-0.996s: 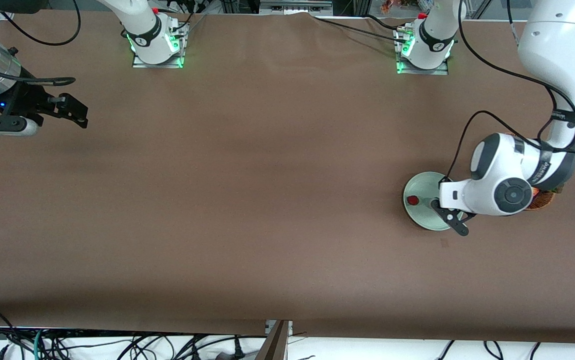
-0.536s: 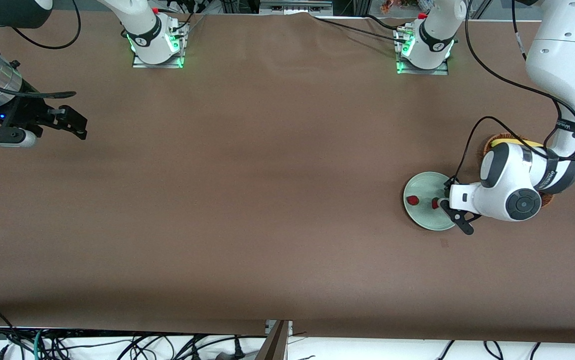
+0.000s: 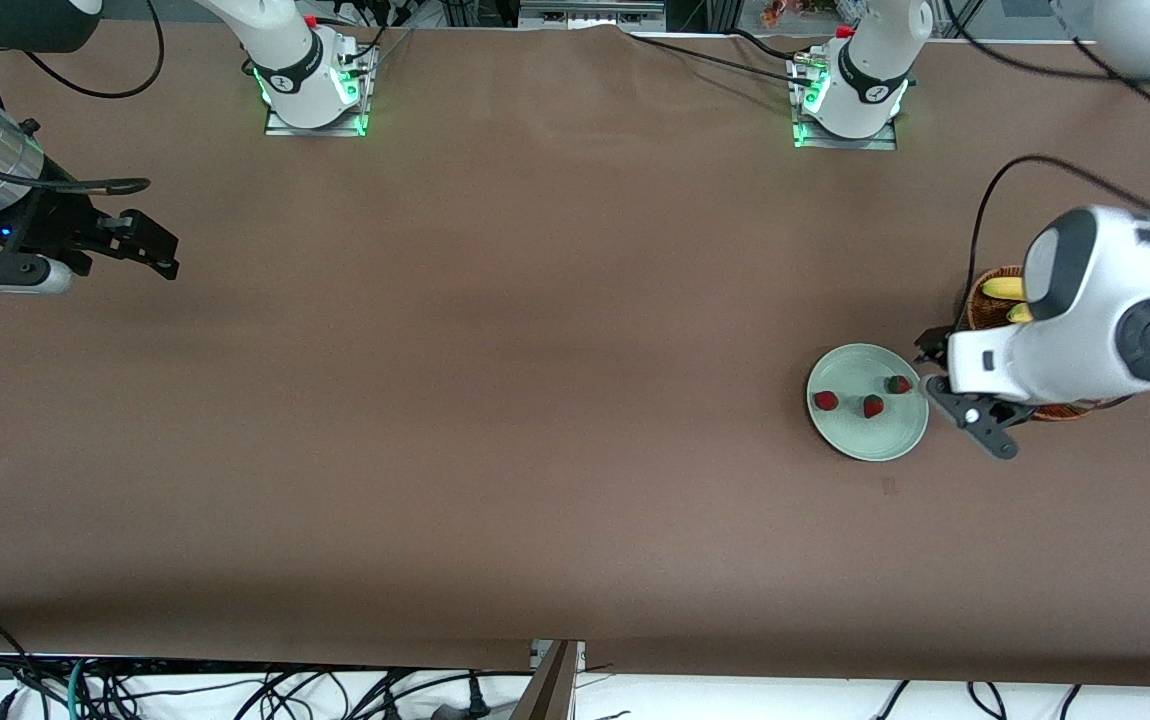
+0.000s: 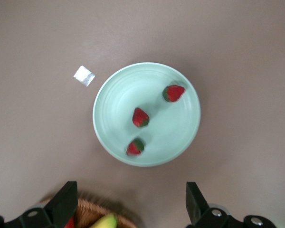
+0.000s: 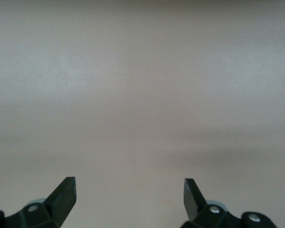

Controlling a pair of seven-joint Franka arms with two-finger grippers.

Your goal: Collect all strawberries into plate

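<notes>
No brand, label or readable writing can be made out on anything in view. Nearest the front camera, toward the left arm's end of the brown cloth-covered table (image 3: 535, 400), a small pale scrap (image 4: 84, 76) is seen lying flat beside the round, shallow, glossy mint-green plate (image 3: 875, 440); in the front view it shows only as a faint mark. On the plate, three tiny red strawberries with green leafy caps are found: one (image 3: 873, 406) nearest the camera, another (image 3: 825, 401) beside it toward the right arm's end, and a third (image 3: 898, 384) slightly farther. All three lie apart from one another and inside the rim.

Just beside the plate, the left gripper (image 3: 955, 398) is held in the air over the table, between the plate and a brown wicker basket (image 3: 980, 310). Its jaws are spread wide and nothing is held. The basket is largely hidden by the left arm's white wrist; only part of its rim and yellow bananas (image 3: 1003, 289) can be seen.

At the right arm's end, the right gripper (image 3: 150, 240) is kept waiting over bare table, jaws released and empty; its arm is cut off by the picture's edge.
</notes>
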